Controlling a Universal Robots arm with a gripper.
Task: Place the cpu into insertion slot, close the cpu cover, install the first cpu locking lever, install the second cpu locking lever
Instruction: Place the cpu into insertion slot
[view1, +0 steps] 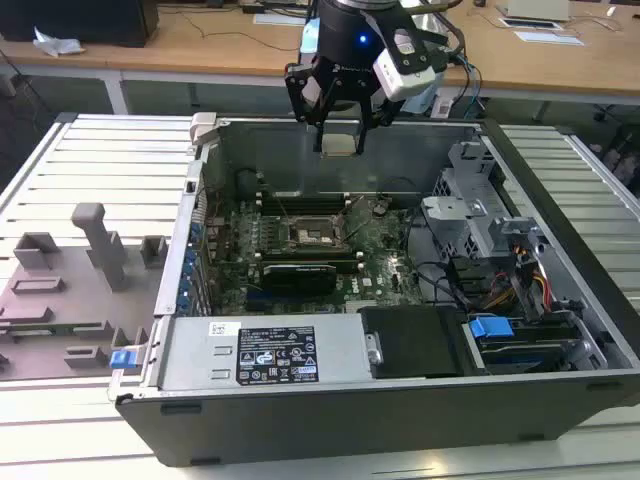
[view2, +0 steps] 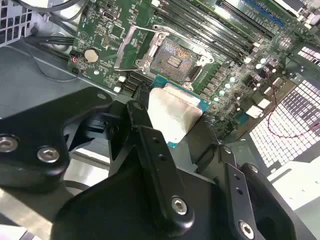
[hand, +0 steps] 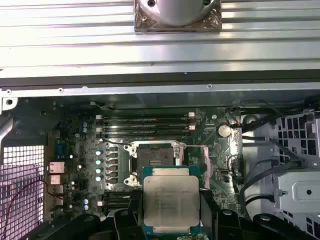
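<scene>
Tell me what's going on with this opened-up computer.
The robot arm's gripper holds the cpu in the air above the open computer case, over the motherboard. Below it, the insertion slot sits empty with the cpu cover swung open, so the chip is not yet placed.

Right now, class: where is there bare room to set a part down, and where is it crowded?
Bare: slatted table beyond the grey fixture tray, and on the exterior view's right of the computer case. Crowded: inside it, around motherboard, cables, drive cage.
</scene>
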